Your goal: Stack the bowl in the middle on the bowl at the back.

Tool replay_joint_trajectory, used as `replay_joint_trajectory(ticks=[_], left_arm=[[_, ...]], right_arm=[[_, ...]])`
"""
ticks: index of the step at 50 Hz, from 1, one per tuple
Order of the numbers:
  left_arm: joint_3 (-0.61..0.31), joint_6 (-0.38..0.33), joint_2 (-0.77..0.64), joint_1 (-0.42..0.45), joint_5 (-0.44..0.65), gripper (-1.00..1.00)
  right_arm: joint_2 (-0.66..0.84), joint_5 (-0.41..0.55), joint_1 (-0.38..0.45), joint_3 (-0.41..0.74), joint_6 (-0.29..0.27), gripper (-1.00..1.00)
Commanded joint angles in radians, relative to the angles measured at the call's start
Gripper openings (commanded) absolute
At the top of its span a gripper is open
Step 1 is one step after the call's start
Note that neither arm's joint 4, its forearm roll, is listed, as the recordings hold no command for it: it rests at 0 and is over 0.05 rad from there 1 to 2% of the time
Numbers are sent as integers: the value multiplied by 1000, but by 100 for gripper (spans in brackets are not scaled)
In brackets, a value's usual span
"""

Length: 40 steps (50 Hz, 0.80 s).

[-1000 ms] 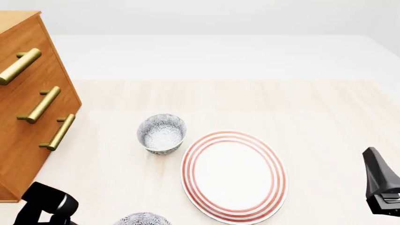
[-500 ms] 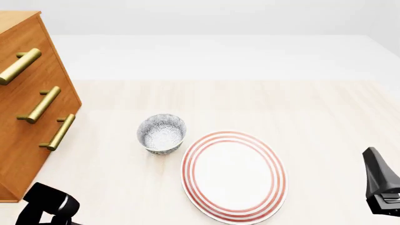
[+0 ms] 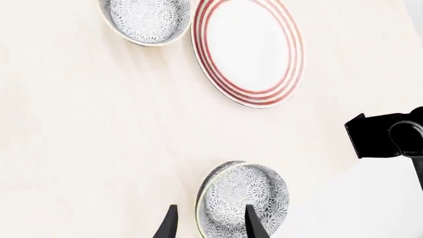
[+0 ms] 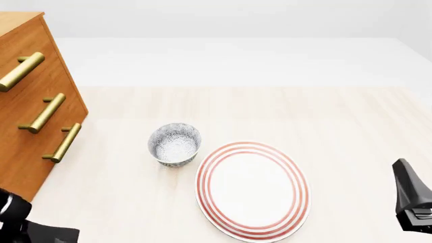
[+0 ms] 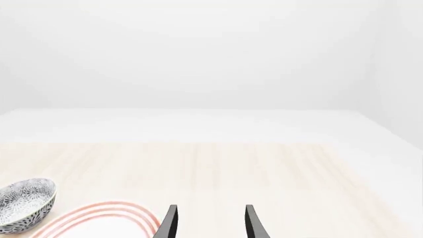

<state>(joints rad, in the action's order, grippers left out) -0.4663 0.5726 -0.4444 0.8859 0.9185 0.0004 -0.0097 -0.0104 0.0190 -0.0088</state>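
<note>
Middle bowl [image 3: 241,201] sits near the table's front edge, out of the front view, with your left gripper [image 3: 209,221] open and its fingers clear of the rim, nothing clamped. A thin rim pinch could slip or tip it; carrying it low risks clipping the red-ringed plate [image 4: 252,189]. Count: two speckled bowls, back bowl [image 4: 174,144] beside the plate, one plate, one drawer cabinet [image 4: 34,109]; right gripper [image 5: 209,222] open, idle.

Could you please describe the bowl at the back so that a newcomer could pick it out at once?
Start at the wooden drawer cabinet on the table's left, then find the large red-ringed plate. The bowl at the back stands just beyond the plate's left rim, toward the cabinet. It is small, grey-speckled and tall-sided, unlike the wide, flat plate.
</note>
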Motion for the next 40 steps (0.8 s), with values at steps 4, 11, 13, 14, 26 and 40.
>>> replay_joint_trajectory(ticks=[4,11,13,14,26,40], left_arm=[[-113,-82,116,-116,117,100],[-166,-88,181,-157,167,100],[-183,-87,219,-174,212,100],[-183,-87,220,-175,213,100],[-214,-100,313,-269,301,100],[-198,-95,386,-384,301,100]], right_arm=[[0,27,-14,30,5,100],[0,74,13,93,-16,100],[0,119,18,146,-15,100],[0,119,18,147,-15,100],[0,319,49,358,-16,100],[0,517,24,538,-5,100]])
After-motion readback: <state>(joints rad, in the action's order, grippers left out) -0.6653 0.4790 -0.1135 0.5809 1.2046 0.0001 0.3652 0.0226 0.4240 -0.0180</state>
